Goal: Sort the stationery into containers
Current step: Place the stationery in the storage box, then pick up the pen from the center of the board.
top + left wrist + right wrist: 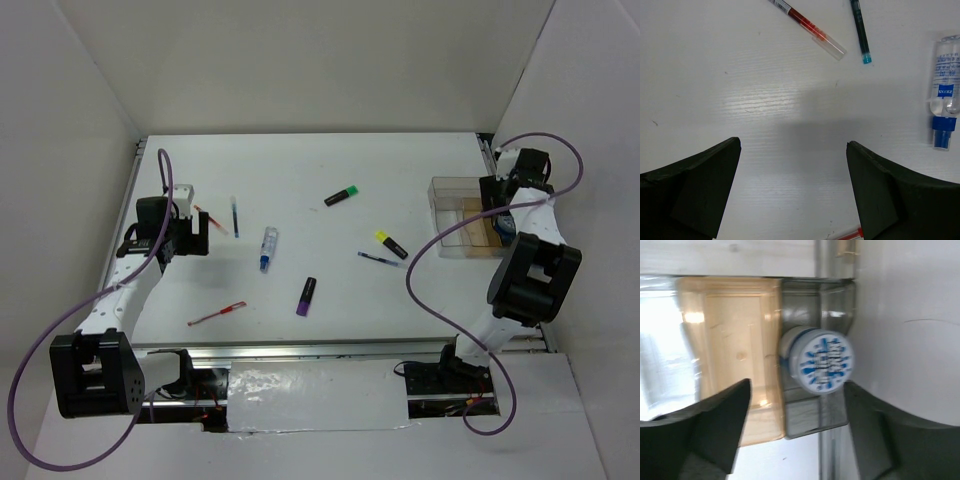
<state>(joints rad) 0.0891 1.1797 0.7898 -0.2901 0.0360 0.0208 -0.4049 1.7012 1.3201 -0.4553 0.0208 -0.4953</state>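
The clear box [450, 190] with a brownish base [735, 335] stands at the table's right edge. My right gripper [797, 390] hovers open over its end, above the round blue-white tub, which is inside the box and free of both fingers. My left gripper [793, 145] is open and empty over bare table at the left [203, 237]. Beyond it lie a red pen [810, 27], a blue pen [861, 30] and the white-blue tube [944, 95]. A green highlighter [342, 196], a yellow one [391, 243] and a purple one [306, 296] lie mid-table.
A second red pen [217, 314] lies near the front left, and its tip shows by my left finger [847, 234]. A second blue pen [382, 260] lies beside the yellow highlighter. White walls close in the table on three sides.
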